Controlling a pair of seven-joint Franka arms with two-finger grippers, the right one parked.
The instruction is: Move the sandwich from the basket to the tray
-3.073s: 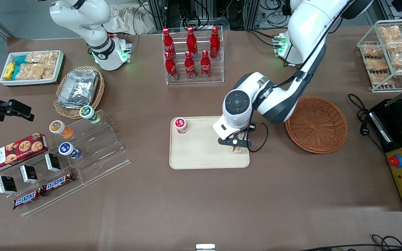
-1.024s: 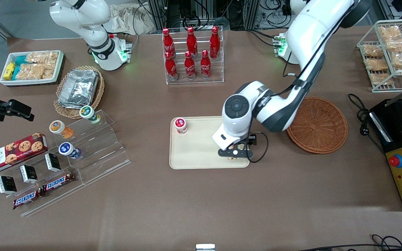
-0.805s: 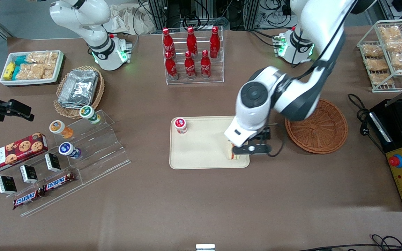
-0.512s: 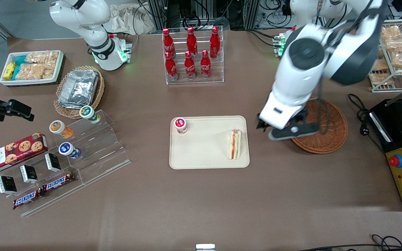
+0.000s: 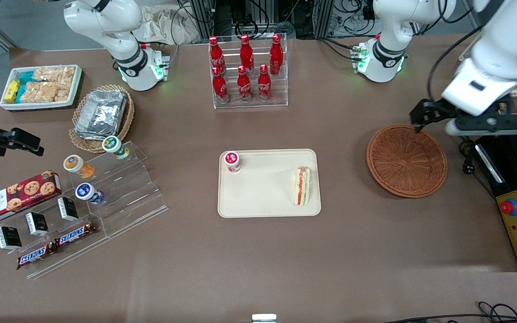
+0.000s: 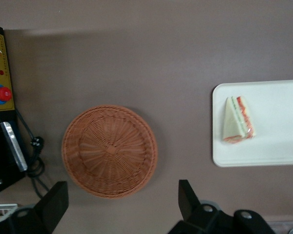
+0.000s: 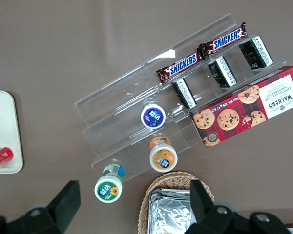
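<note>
Brown table (image 5: 249, 260), sandwich (image 5: 302, 185) on tray (image 5: 258, 197), claw (image 6: 119, 207) open above basket (image 5: 406, 160)

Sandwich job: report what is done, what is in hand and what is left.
Done: the sandwich lies on the tray, near the edge closest to the basket, which holds nothing. In hand: nothing; the gripper is open, high above the table near the basket, toward the working arm's end. Left: nothing of the placing that shows.
</note>
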